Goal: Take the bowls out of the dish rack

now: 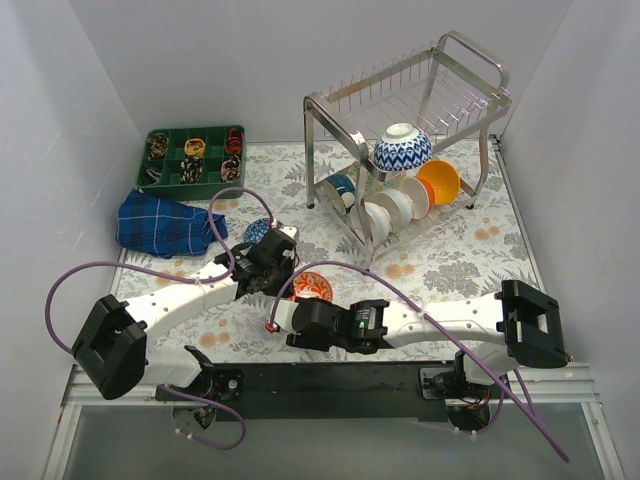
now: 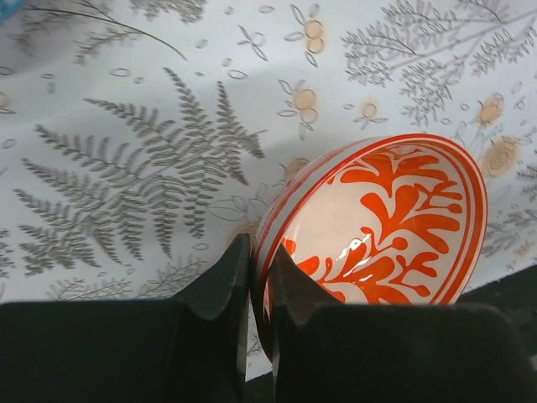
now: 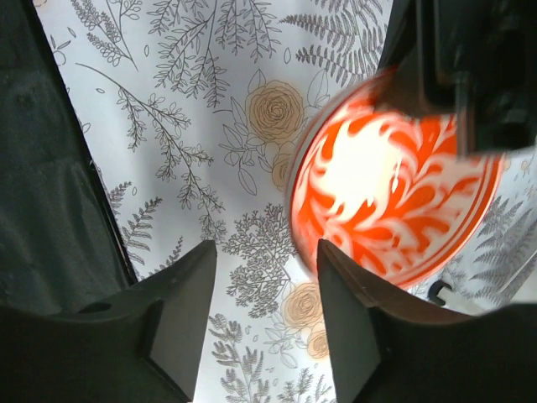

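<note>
Floral tablecloth (image 1: 450,260) bears tray (image 1: 243,160), plaid cloth (image 1: 165,225), dish rack (image 1: 420,95).

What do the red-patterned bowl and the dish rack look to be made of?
Red-patterned bowl: probably glazed ceramic; glossy highlights on its painted inside. Dish rack: polished steel wire and tubing, judging by its mirror-like shine.

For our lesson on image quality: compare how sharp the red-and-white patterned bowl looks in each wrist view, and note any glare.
Right wrist view: the red-and-white patterned ceramic bowl is smeared by blur, while the fern-printed tablecloth is crisp. Left wrist view: the bowl is sharp, with a small white glint on its glaze.
</note>
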Controlling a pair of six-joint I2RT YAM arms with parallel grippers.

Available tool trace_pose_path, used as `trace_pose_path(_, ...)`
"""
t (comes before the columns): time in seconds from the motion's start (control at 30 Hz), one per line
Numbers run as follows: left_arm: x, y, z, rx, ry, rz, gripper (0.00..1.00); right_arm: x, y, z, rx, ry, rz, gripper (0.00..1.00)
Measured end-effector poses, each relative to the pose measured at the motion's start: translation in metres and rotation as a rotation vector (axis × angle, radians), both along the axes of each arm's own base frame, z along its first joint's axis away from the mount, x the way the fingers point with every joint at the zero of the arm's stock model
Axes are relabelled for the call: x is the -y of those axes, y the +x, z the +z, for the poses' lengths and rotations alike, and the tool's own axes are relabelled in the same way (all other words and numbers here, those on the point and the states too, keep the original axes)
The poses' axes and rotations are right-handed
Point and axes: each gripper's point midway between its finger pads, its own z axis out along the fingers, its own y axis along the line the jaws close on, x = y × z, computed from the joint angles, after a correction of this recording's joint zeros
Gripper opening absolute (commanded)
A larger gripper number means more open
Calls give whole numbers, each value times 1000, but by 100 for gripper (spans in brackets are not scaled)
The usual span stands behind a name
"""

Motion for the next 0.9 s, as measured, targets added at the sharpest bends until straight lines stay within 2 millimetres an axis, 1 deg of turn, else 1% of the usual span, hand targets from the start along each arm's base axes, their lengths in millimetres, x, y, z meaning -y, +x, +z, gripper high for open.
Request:
trace_pose_path(0.03, -6, 5, 1, 13, 15, 18, 0, 0, 0, 1, 0, 4, -6, 72)
trace_pose_path(0.13, -21, 23, 10, 51, 33, 72, 0, 0, 1, 6, -1, 25, -24, 78)
trace_pose_path(0.23, -41, 48, 24, 97, 37, 144, 0, 0, 1, 17, -7, 65, -47, 82)
trace_pose_path(0.33, -63, 75, 38, 148, 34, 225, 0, 2, 2, 28, -13, 106, -72, 83)
trace_pose_path(0.4, -78, 93, 48, 186, 34, 278, 0, 5, 4, 30, -13, 119, -91, 82)
trace_pose_path(0.47, -91, 110, 56, 221, 35, 323, 0, 9, 5, 29, -14, 122, -110, 83)
trace_pose_path(0.57, -101, 131, 61, 244, 40, 358, 0, 15, 7, 25, -20, 120, -131, 83)
trace_pose_path(0.63, -104, 143, 60, 252, 44, 372, 0, 20, 7, 22, -23, 119, -143, 83)
trace_pose_path(0.7, -107, 152, 54, 249, 50, 384, 0, 26, 7, 21, -24, 123, -157, 83)
trace_pose_path(0.83, -111, 161, 34, 211, 66, 393, 3, 34, 11, 24, -26, 143, -186, 83)
trace_pose_path(0.9, -112, 163, 24, 191, 67, 391, 8, 35, 12, 25, -28, 156, -193, 83)
